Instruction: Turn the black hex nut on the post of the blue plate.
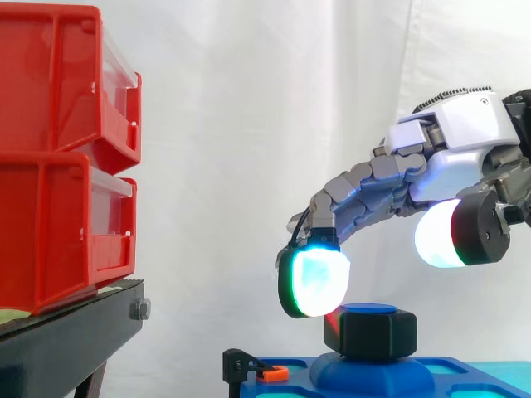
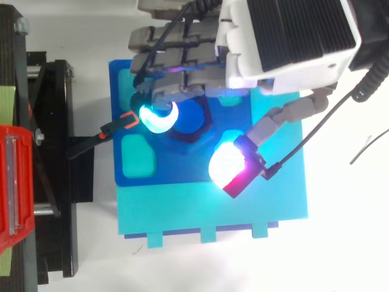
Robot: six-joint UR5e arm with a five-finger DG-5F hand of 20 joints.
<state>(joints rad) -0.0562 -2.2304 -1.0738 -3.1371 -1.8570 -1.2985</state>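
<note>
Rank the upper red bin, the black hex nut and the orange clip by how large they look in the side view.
Largest: the upper red bin, by far, even though the view's left edge cuts it off.
Next: the black hex nut.
Smallest: the orange clip.

**Robot test bench in a lab**

A blue plate [image 2: 170, 172] lies as a fixture; a black clamp [image 2: 115, 126] grips its left edge; a white curtain [image 1: 249, 124] hangs behind it; red bins [image 1: 58, 157] stack on a black stand [image 1: 66, 340] to its left; a robot hand [image 1: 465, 133] reaches over it.

hand [image 1: 465, 137] | palm down | fingers spread, gently bent | thumb held apart
</note>
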